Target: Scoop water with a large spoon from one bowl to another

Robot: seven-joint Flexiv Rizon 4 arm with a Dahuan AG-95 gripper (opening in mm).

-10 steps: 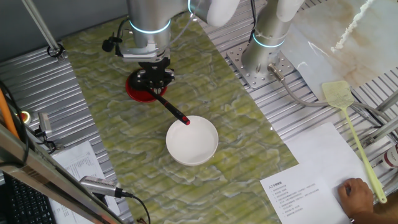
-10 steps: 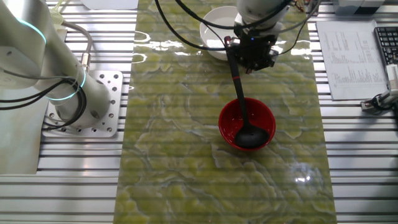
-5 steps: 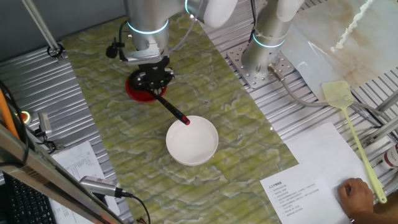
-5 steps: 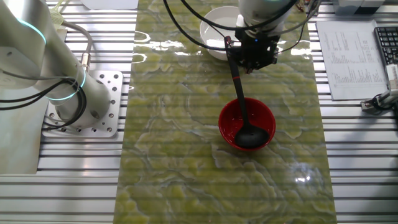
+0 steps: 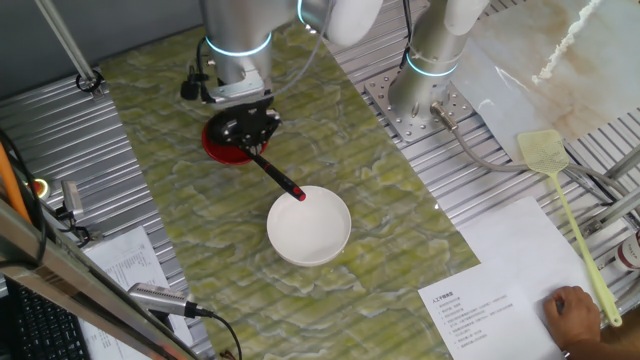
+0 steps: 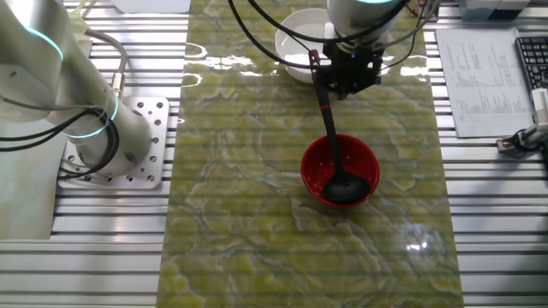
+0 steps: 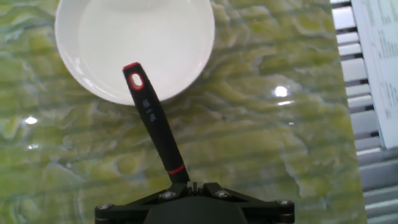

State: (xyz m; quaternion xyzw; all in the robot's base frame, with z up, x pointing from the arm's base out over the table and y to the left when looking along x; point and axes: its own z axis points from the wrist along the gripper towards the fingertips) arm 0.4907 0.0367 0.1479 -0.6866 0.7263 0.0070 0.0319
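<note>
The ladle point(image 6: 330, 154) is not held in the closed gripper point(image 6: 347, 75), and its head is seated in the red bowl point(image 6: 312, 171). No transfer to the white bowl point(image 5: 309, 226) is evidenced; lifting and pouring are judged outstanding.

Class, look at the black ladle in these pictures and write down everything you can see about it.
The large spoon is a black ladle that looks like plastic, with a round deep head and a long thin handle. The handle bears a narrow red band partway along, and its end is rimmed red around a hanging hole. The head rests inside the red bowl. The handle slants up out of it, and its red tip hangs over the rim of the white bowl. The gripper is over the handle without holding it.
</note>
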